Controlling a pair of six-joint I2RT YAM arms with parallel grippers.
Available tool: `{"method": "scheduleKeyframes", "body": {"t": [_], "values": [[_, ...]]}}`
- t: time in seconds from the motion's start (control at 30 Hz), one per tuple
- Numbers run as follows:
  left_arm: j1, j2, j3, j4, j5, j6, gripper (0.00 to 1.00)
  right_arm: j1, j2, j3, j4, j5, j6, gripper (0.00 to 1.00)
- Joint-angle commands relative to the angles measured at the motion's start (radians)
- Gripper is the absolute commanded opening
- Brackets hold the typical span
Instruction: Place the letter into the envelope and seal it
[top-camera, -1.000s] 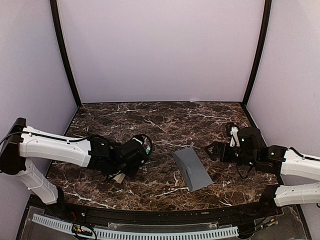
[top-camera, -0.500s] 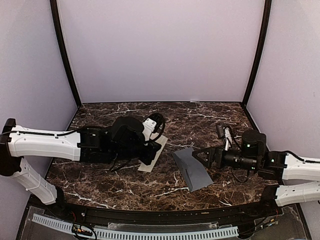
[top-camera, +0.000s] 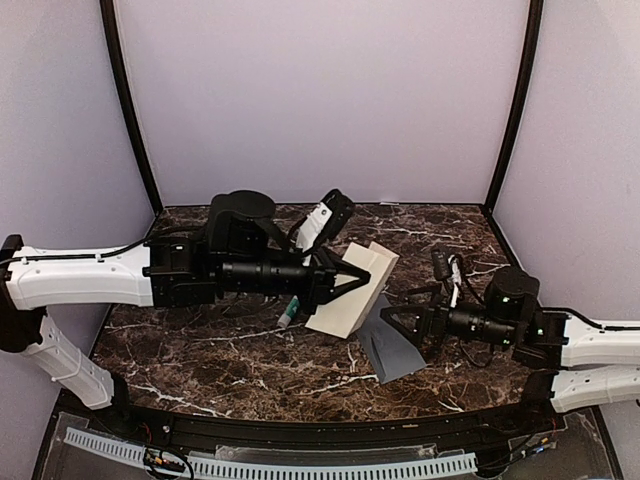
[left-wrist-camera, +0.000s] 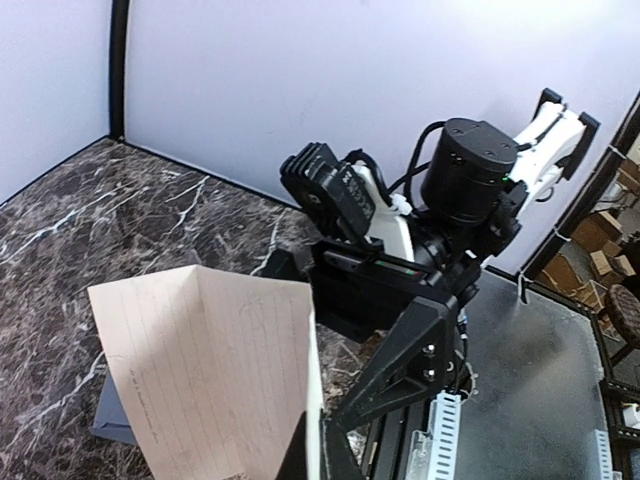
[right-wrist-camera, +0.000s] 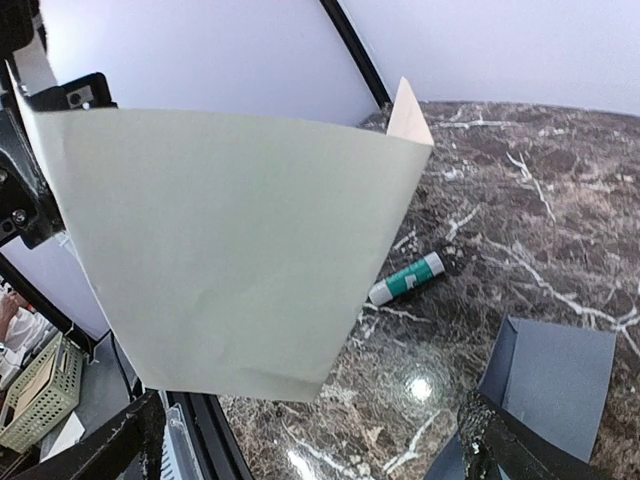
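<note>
My left gripper (top-camera: 364, 279) is shut on the letter (top-camera: 348, 302), a tan folded sheet held tilted above the table, just left of the envelope. In the left wrist view the gripper (left-wrist-camera: 322, 445) pinches the letter's (left-wrist-camera: 210, 370) right edge. The envelope (top-camera: 392, 343) is dark blue-grey and lies at centre right; its left edge looks raised. My right gripper (top-camera: 400, 322) is open and low at the envelope's upper right edge. In the right wrist view the letter (right-wrist-camera: 230, 250) fills the view, the envelope (right-wrist-camera: 555, 370) is at lower right, and the gripper (right-wrist-camera: 310, 460) is open and empty.
A white-and-green glue stick (top-camera: 288, 312) lies on the marble table (top-camera: 200, 350) under the left arm, left of the letter; it also shows in the right wrist view (right-wrist-camera: 405, 278). Lilac walls close the back and sides.
My left gripper has lifted the letter off the table and carried it right, towards the envelope, uncovering the glue stick. My right gripper has reached left to the envelope's edge.
</note>
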Motion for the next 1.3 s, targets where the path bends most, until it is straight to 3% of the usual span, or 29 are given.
{"method": "scheduleKeyframes", "body": {"t": [0.0, 0.5, 0.73, 0.9, 1.03, 1.17, 1.27], "values": [[-0.003, -0.045, 0.038, 0.063, 0.160, 0.008, 0.00, 0.008, -0.041, -0.012, 0.154, -0.048, -0.077, 0.99], [-0.003, -0.063, 0.040, 0.156, 0.320, -0.025, 0.00, 0.008, -0.055, -0.018, 0.306, -0.182, -0.153, 0.98], [-0.002, -0.049, 0.035, 0.186, 0.348, -0.032, 0.00, 0.007, -0.053, -0.016, 0.360, -0.298, -0.158, 0.87], [-0.002, -0.039, 0.035, 0.198, 0.353, -0.033, 0.00, 0.008, -0.061, -0.006, 0.364, -0.353, -0.158, 0.71], [-0.002, -0.037, 0.032, 0.202, 0.346, -0.033, 0.00, 0.008, -0.084, -0.013, 0.367, -0.359, -0.153, 0.52], [-0.002, -0.040, 0.026, 0.209, 0.342, -0.034, 0.00, 0.008, -0.101, -0.016, 0.362, -0.355, -0.150, 0.25], [-0.002, -0.042, 0.022, 0.211, 0.332, -0.032, 0.00, 0.008, -0.112, -0.016, 0.352, -0.351, -0.149, 0.14]]}}
